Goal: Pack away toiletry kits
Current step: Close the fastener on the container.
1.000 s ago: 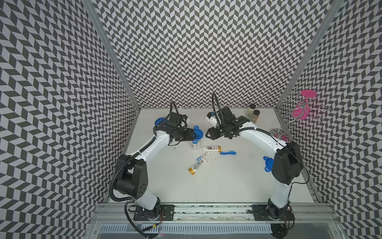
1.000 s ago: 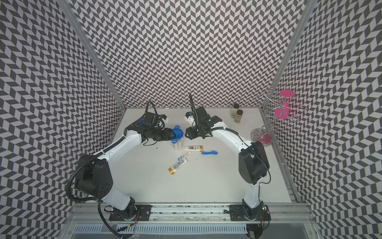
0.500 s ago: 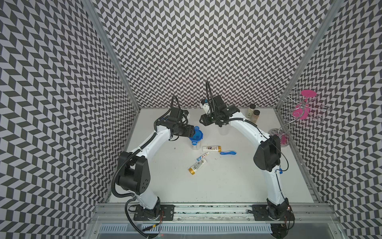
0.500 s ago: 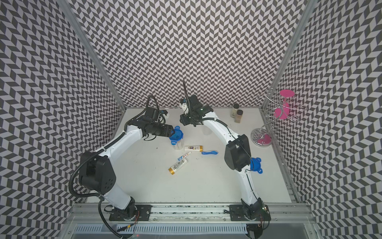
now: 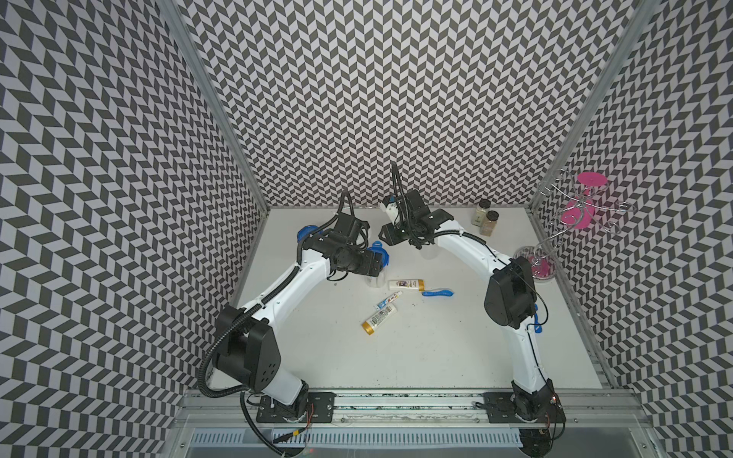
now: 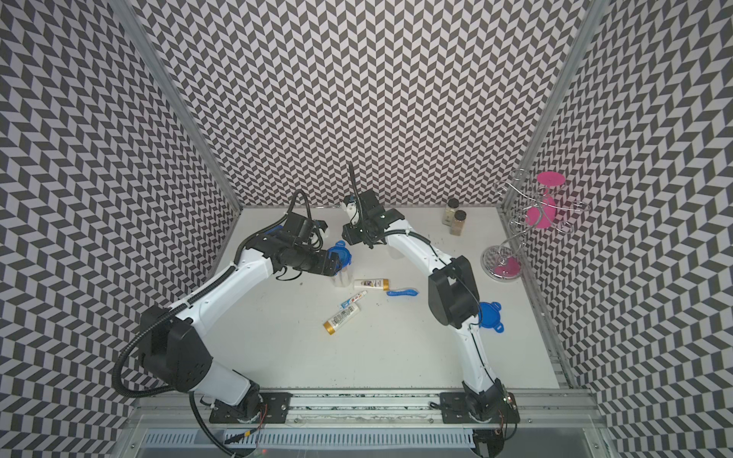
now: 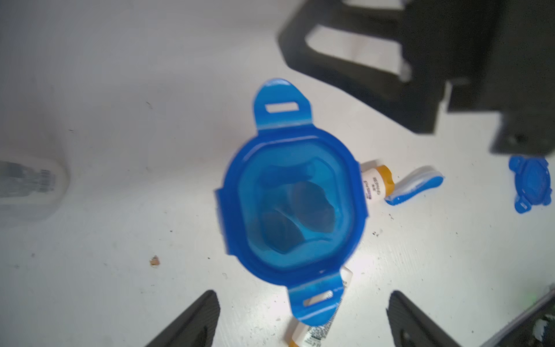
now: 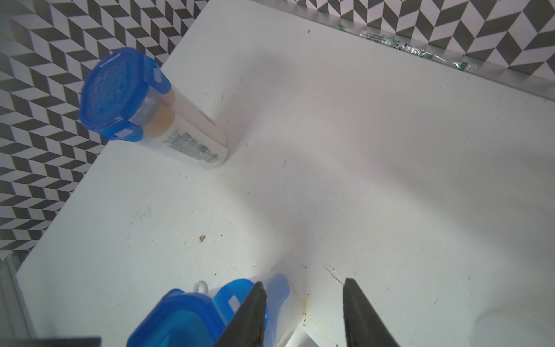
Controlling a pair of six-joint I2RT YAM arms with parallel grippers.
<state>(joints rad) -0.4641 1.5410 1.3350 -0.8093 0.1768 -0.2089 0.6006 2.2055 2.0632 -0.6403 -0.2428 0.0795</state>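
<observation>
A clear cup (image 5: 375, 278) stands mid-table with a blue lid (image 7: 292, 204) resting on top, two tabs sticking out flat. My left gripper (image 7: 303, 293) hovers over it, open wide and holding nothing. Just behind the cup, my right gripper (image 8: 303, 284) is open, with only bare table between its fingers. A second cup (image 8: 168, 126), lidded and holding gold-capped tubes, stands at the back left. Loose in front lie two white tubes (image 5: 405, 284) (image 5: 378, 317), a toothpaste tube (image 5: 388, 300) and a blue toothbrush (image 5: 437, 293). A spare blue lid (image 6: 490, 315) lies right of the right arm.
Two black-capped spice jars (image 5: 486, 217) stand at the back right. A wire stand with pink discs (image 5: 575, 214) fills the right edge. Patterned walls close in the back and both sides. The arm bases sit on the front rail (image 5: 396, 404).
My left gripper's jaws have spread wide above the lidded cup. The right gripper has pulled back from the cup toward the rear wall, and its elbow has swung inward.
</observation>
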